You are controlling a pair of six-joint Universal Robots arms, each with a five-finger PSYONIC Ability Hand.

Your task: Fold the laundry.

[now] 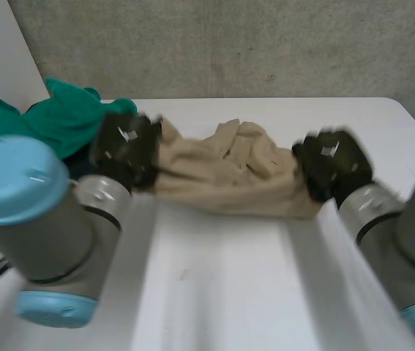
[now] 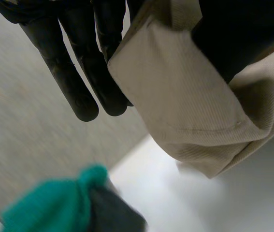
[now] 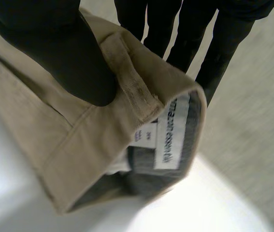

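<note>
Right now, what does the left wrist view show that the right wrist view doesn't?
Left wrist view: a green cloth and a dark grey cloth lie beyond the fingertips of the left hand, which pinches a hemmed end of the beige garment. Right wrist view: the right hand pinches the garment's waistband end, with a white label and grey lining. Shared: the beige garment and the white table.

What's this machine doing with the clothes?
A two-armed robot is folding laundry. Its left hand pinches one end of a beige garment, its right hand the labelled waistband end, so it hangs bunched between them over the white table. A green cloth lies heaped beside the left hand.
</note>
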